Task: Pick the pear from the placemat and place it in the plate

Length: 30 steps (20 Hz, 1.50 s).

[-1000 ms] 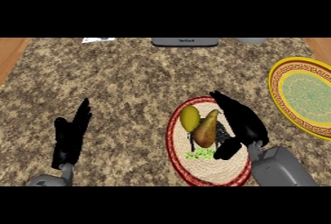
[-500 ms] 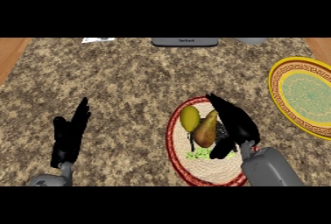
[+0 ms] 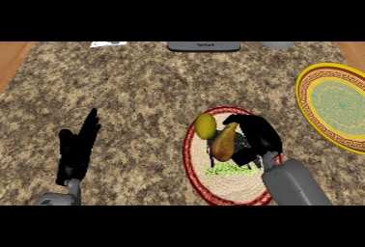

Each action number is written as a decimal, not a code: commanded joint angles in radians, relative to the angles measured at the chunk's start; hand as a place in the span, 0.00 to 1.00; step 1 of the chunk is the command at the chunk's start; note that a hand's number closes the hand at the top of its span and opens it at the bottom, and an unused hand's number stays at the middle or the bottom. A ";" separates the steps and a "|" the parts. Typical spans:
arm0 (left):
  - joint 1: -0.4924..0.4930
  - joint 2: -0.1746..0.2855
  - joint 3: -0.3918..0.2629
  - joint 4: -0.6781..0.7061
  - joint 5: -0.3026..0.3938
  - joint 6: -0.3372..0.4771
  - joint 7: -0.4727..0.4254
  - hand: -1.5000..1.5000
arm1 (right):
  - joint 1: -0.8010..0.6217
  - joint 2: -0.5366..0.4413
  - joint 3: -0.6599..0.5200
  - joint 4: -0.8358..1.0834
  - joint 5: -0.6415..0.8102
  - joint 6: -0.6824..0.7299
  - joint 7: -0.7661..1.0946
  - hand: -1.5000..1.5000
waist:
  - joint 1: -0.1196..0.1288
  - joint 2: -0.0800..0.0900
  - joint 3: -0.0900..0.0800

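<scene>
One hand is near: our right hand (image 3: 254, 137), fingers curled round the pear (image 3: 224, 144) on the placemat (image 3: 230, 184). We judge its long axis near-upright in view; the plate (image 3: 335, 103) lies up-right.

— Any room between the placemat (image 3: 227, 185) and the plate (image 3: 335, 103)?
— Yes, bare counter (image 3: 143, 82) right of the placemat. On it, a yellow fruit (image 3: 205, 124) crowds the pear (image 3: 224, 143). The left hand (image 3: 77, 149) rests well to its left.
</scene>
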 commanded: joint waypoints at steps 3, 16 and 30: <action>-0.035 -0.048 -0.003 0.001 -0.046 0.014 0.045 0.50 | 0.036 0.026 0.018 0.044 0.113 -0.093 -0.084 1.00 | -0.002 0.001 0.001; 0.077 -0.052 -0.003 -0.091 -0.081 -0.006 0.014 0.50 | -0.049 -0.149 -0.211 -0.034 0.091 -0.065 -0.182 1.00 | 0.001 0.000 0.001; 0.010 -0.057 0.045 -0.015 -0.059 -0.041 0.019 0.50 | -0.072 -0.231 -0.468 -0.249 0.059 -0.225 -0.128 1.00 | -0.011 -0.001 0.000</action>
